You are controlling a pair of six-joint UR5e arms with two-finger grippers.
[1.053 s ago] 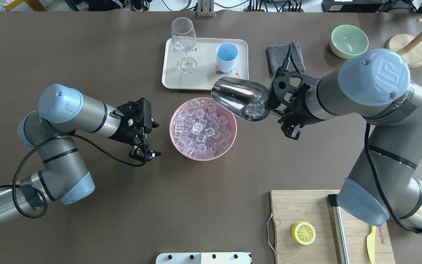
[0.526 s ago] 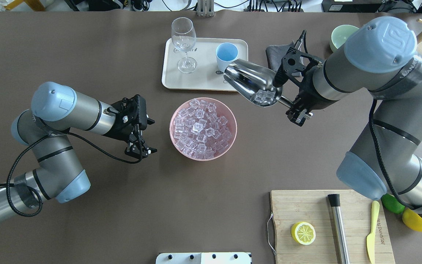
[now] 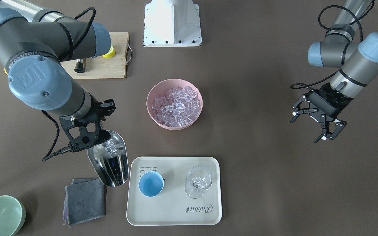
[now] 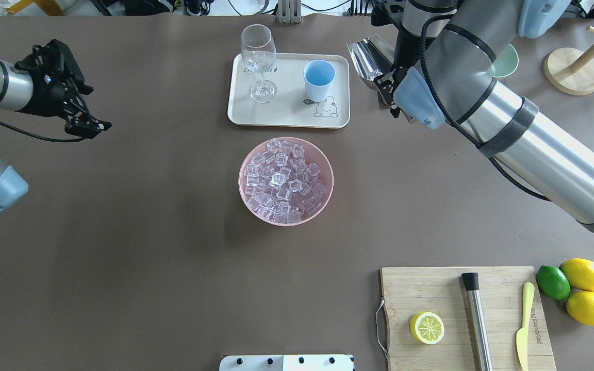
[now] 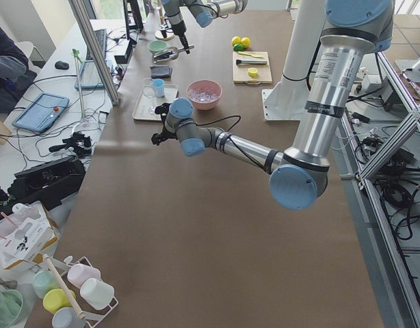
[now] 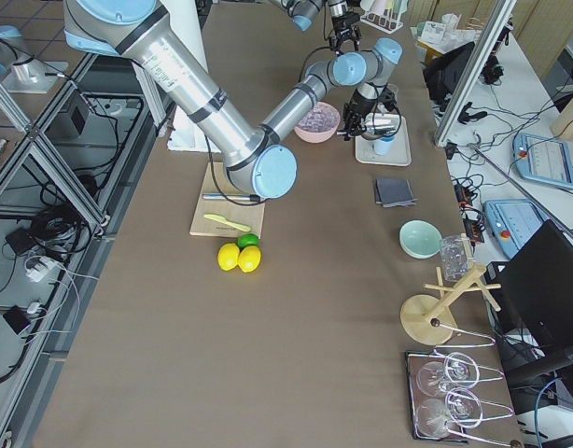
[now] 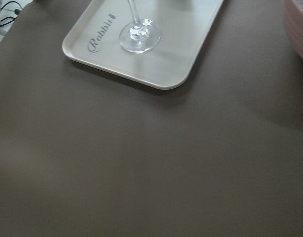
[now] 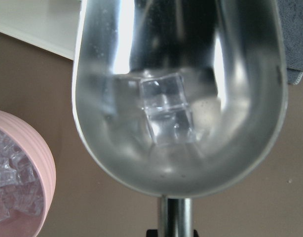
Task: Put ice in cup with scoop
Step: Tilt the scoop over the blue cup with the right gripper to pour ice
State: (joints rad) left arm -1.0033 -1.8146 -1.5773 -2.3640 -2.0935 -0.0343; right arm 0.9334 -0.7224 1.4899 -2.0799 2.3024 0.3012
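Note:
My right gripper (image 3: 104, 113) is shut on the handle (image 8: 175, 217) of the steel scoop (image 3: 108, 160). The scoop hangs above the table beside the tray, with its open end level with the light-blue cup (image 3: 151, 184). A couple of ice cubes (image 8: 166, 113) lie at the back of its trough. The cup stands upright on the tray and looks empty; it also shows in the overhead view (image 4: 319, 77). A pink bowl (image 4: 285, 180) at mid-table is full of ice. My left gripper (image 3: 317, 126) is open and empty, far off to the side.
The cream tray (image 3: 176, 213) also holds a wine glass (image 3: 198, 182). A grey cloth (image 3: 85, 196) lies under the scoop's tip, with a green bowl (image 3: 0, 214) beyond. A cutting board (image 4: 467, 314) holds a lemon half, a steel rod and a yellow knife.
My right arm has swung the scoop with its ice from the pink bowl's rim out past the tray's right side. My left arm has drawn back to the far left.

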